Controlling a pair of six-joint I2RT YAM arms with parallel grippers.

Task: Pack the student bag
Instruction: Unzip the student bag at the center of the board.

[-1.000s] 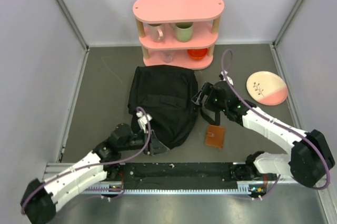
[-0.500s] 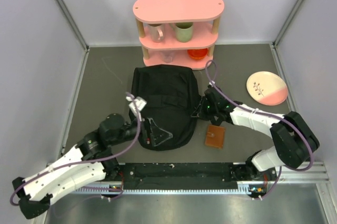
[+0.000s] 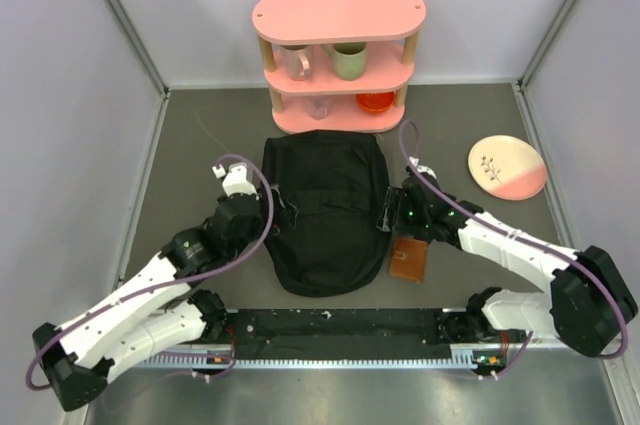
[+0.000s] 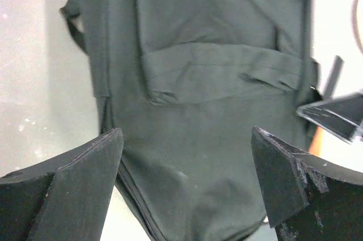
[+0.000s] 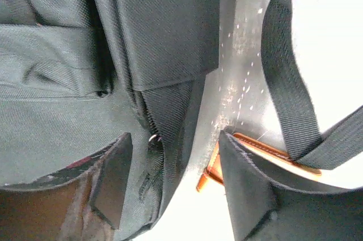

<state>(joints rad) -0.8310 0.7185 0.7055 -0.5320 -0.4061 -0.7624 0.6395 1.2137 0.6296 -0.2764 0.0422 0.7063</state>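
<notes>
**Zip first, contents after**

The large soft black fabric backpack (image 3: 325, 220) lies flat at the centre of the top view. The left gripper (image 4: 187, 136) hangs spread wide at its left edge, holding nothing; the right gripper (image 5: 176, 137) stands jaws apart astride the bag's right seam, nothing pinched. The step probably calls for catching the small metal zip pull (image 5: 153, 138) squarely; the woven cloth looks limp and likely to ruck, so the left arm should pin it. The flat brown leather wallet (image 3: 408, 259) lies lower right, a webbing strap (image 5: 289, 93) over its edge.
</notes>
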